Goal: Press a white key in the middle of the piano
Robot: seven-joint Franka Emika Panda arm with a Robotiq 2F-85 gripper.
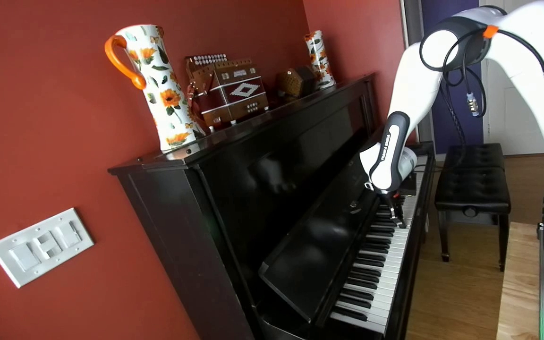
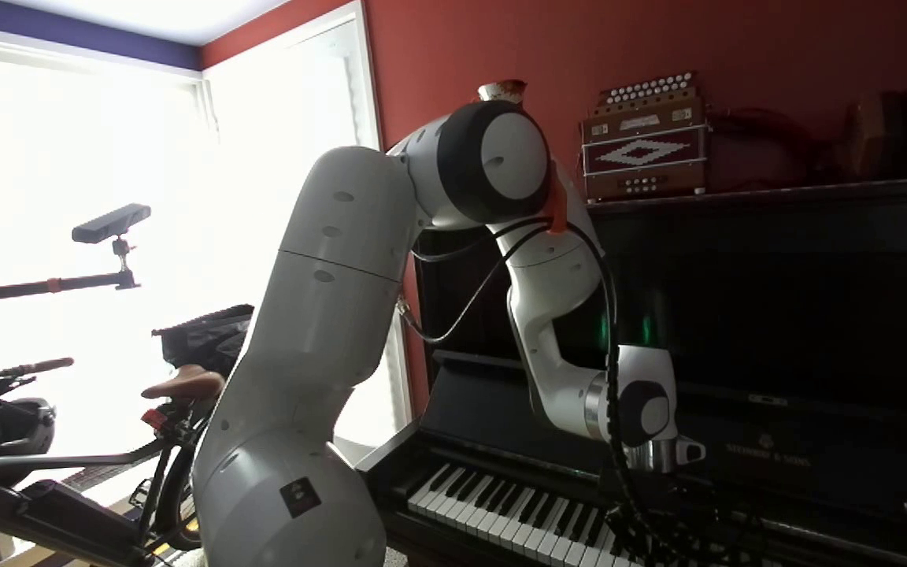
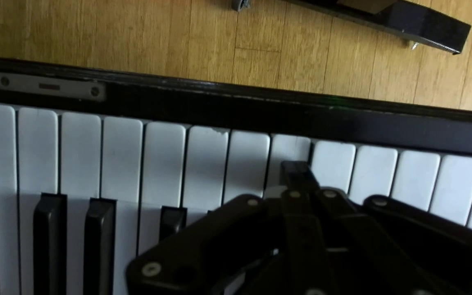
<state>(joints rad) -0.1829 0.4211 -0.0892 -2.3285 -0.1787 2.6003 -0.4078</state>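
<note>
My pincer [image 3: 300, 176] had its two fingers together, nothing gripped, as far as the wrist view let me judge, so that they made one blunt tip. The tip sat over the front part of a single white key [image 3: 290, 148], nearer that key's right edge in the same view. I couldn't tell whether it touched. A broad dark line ran down that edge, which might have meant the key was dipping, but shadow could have done the same.

So I counted the reach and the aim as done. What was left, by my reading, was a straight push down, or the rest of one, then a lift clear. A slip to the right would probably have caught the next key too.

Behind the pincer the arm [image 1: 414, 85] leaned in over the keys [image 1: 395, 257], the tip well in from the row's near end. In an exterior view the arm's end showed close to the lettering [image 2: 768, 454] on the piano [image 1: 253, 208], which I took for the middle. A jug [image 1: 158, 89] and an accordion [image 1: 236, 94] stood on top; a bench [image 1: 472, 184] stood near the keyed side.
</note>
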